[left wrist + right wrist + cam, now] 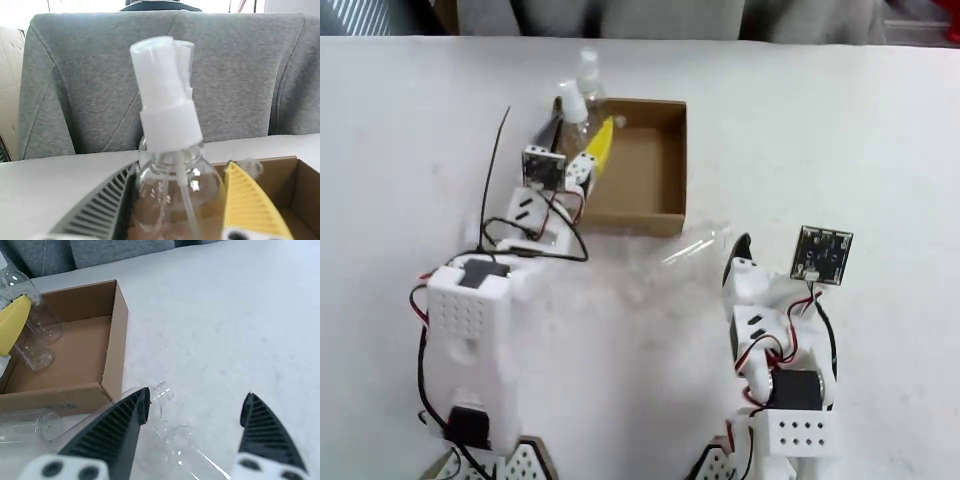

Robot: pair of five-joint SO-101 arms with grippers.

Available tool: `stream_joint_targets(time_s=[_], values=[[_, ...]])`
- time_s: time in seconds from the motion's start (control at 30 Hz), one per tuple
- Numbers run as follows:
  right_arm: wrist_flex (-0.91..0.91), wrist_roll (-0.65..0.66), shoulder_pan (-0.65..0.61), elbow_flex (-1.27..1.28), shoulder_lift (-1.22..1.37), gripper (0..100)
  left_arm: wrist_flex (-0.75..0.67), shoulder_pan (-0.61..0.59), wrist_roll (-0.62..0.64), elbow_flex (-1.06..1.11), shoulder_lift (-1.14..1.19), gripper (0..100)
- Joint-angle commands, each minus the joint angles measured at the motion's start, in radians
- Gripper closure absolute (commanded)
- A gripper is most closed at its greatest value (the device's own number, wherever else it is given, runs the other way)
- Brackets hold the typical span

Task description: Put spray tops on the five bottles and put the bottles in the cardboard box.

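Cardboard box [632, 221]: one. Topped bottles [172, 192], clear: two, each with one of two white spray tops [167, 117]. Bare bottles [172, 432], clear, lying on the desk [840, 130]: three discernible. Robot arms [470, 325]: two.

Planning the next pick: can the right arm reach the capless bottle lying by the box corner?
Probably yes: the right gripper hangs open just above that bottle, with nothing between them; the box stands beside.

A capped bottle [172, 192] is upright at the cardboard box [638, 222] (an uncapped bottle [172, 432] lies outside).
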Motion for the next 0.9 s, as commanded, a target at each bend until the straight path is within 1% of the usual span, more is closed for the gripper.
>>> stream_joint_targets(time_s=[0.0, 0.1, 0.27, 0.37, 0.5, 0.6, 0.87], values=[[-0.004, 0.000, 0.012, -0.005, -0.013, 73.3, 0.003, -0.019, -0.006, 0.043, -0.084, 74], [-0.004, 0.000, 0.012, -0.005, -0.013, 73.3, 0.003, -0.019, -0.006, 0.061, -0.102, 74], [-0.004, 0.000, 0.013, -0.005, -0.013, 73.3, 0.008, -0.019, -0.005, 0.066, -0.104, 66], [-0.004, 0.000, 0.013, -0.005, -0.013, 73.3, 0.038, -0.021, -0.005, 0.058, -0.113, 66], [-0.004, 0.000, 0.013, -0.005, -0.013, 73.3, 0.040, -0.030, -0.003, 0.058, -0.133, 66], [-0.004, 0.000, 0.013, -0.005, -0.013, 73.3, 0.048, -0.039, 0.052, 0.068, -0.179, 66], [-0.004, 0.000, 0.013, -0.005, -0.013, 73.3, 0.049, -0.044, 0.066, 0.180, -0.298, 66]])
